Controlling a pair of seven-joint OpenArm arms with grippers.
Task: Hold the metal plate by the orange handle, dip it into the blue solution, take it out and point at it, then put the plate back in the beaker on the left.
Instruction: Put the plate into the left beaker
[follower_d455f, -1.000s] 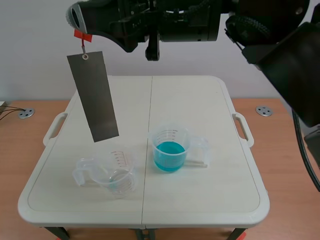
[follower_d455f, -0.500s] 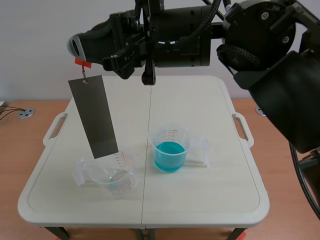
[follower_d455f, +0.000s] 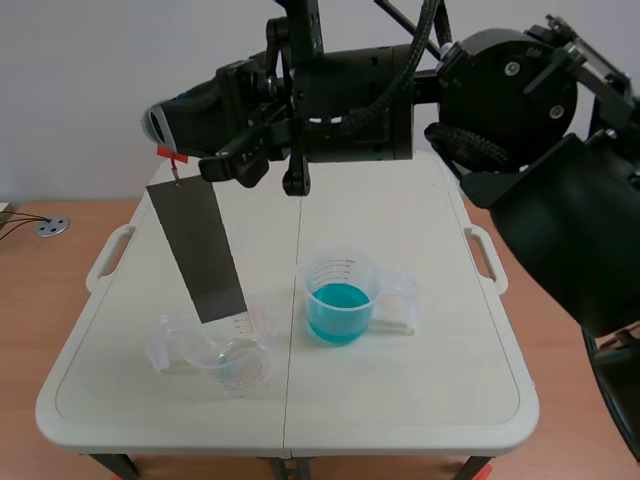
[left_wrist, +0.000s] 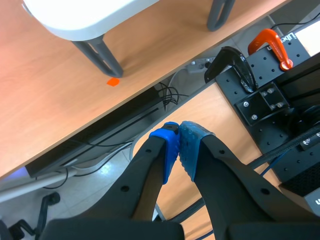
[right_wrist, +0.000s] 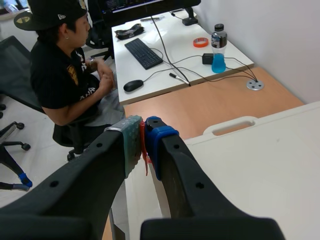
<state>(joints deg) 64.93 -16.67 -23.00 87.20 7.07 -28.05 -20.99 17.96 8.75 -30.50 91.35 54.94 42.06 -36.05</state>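
As it hangs tilted from its handle (follower_d455f: 170, 155), the plate (follower_d455f: 200, 255) has its lower edge at the rim of the clear beaker (follower_d455f: 225, 355) on the table's (follower_d455f: 400, 400) left half. Whether that edge is already inside the rim cannot be told. The right gripper (follower_d455f: 158, 122) pinches the orange handle, its arm coming in from the right and crossing high over the table. In the right wrist view the fingers stand very narrow, with only the thin orange strip (right_wrist: 143, 145) pressed between the grey-green pad (right_wrist: 131, 142) and the blue pad (right_wrist: 155, 137); part of the plate shows as a narrow grey strip below them there. Just right of the clear beaker, apart from it, stands the second beaker (follower_d455f: 340, 295) with the blue solution (follower_d455f: 338, 308).

The left gripper (left_wrist: 179, 145) does not show in the scene view. Its own view has it out beside the table, over a wooden surface by the robot's mount, its two blue pads (left_wrist: 167, 150) pressed together on nothing.

Beyond the table's far edge in the right wrist view, a person (right_wrist: 65, 75) sits at a desk (right_wrist: 165, 55) with a bottle (right_wrist: 218, 47) on it.
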